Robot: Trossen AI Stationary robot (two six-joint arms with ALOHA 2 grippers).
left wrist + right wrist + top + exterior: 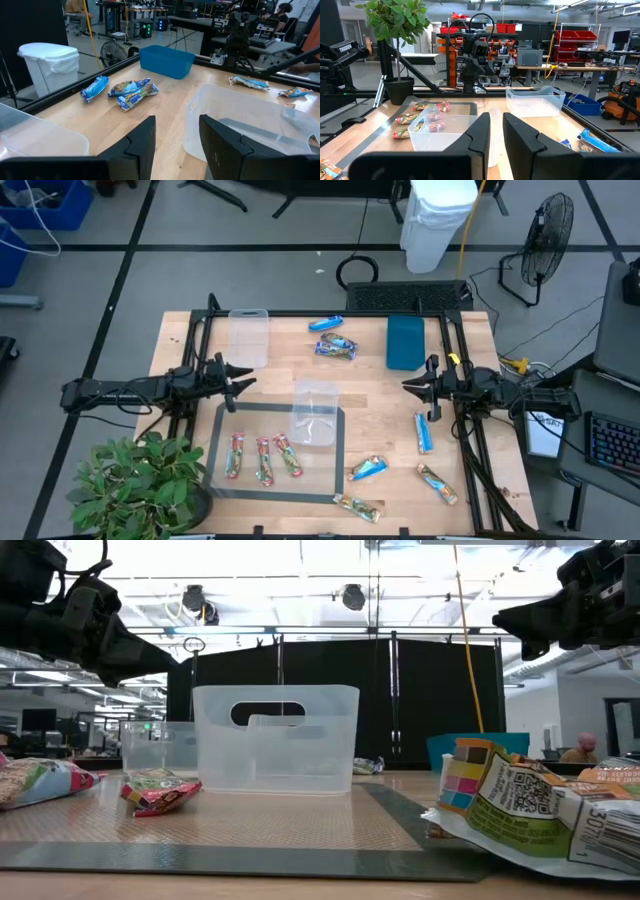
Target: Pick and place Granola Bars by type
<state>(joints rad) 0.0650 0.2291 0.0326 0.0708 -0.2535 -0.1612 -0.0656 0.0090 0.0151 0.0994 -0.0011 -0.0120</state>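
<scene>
Nearest the low camera we see a crumpled tan-gold bar (540, 805) lying at the bench (470, 330) edge, with three red-and-green bars (262, 457) side by side on the grey mat (222, 420) and a clear tub (316, 413) standing on that mat's far right part. We find a blue bar (326, 323) and two overlapping blue-and-tan ones (336, 347) near the teal tray (405, 341) (a second clear tub (249, 337) stands at the far left), while four more bars (424, 431) lie scattered on the right half. Both arms hover empty above the bench sides: the left pincer (238, 383) with fingers spread, the right pincer (409, 385) with fingers nearly pressed together.
</scene>
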